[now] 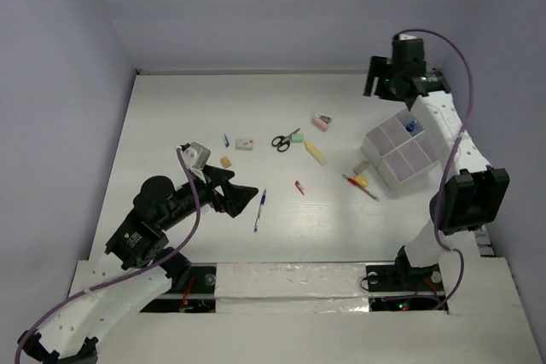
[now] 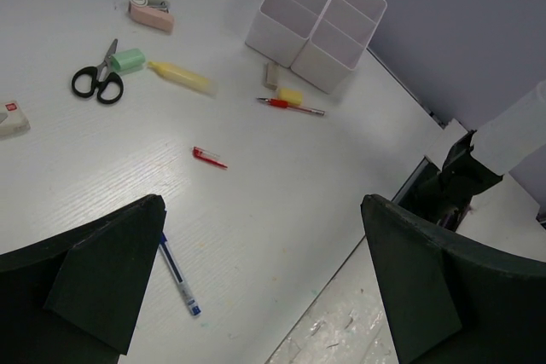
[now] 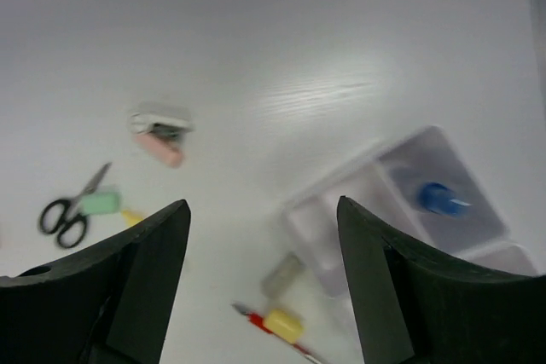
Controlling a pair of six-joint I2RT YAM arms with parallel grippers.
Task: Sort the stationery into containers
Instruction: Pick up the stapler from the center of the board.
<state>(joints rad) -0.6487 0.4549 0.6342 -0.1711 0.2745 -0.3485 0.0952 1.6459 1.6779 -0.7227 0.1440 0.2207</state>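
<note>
Right gripper [image 3: 260, 219], jaws apart and empty, hangs above the white organiser tray [image 1: 380, 168], which holds 1 blue item [image 3: 439, 198]; left gripper [image 2: 263, 210], jaws spread wide, hovers beside the blue-white pen [image 2: 179, 279] on the worktop [image 1: 171, 125].

The organiser tray [image 1: 401, 147] sits at the right of the table [image 1: 171, 125], with a small item [image 1: 410, 126] in its far compartment. The pencil [image 1: 360, 186] lies just near-left of it. The scissors [image 1: 281, 141] lie mid-table, the marker [image 1: 315, 153] to their right, and the pen [image 1: 259, 209] nearer.
</note>
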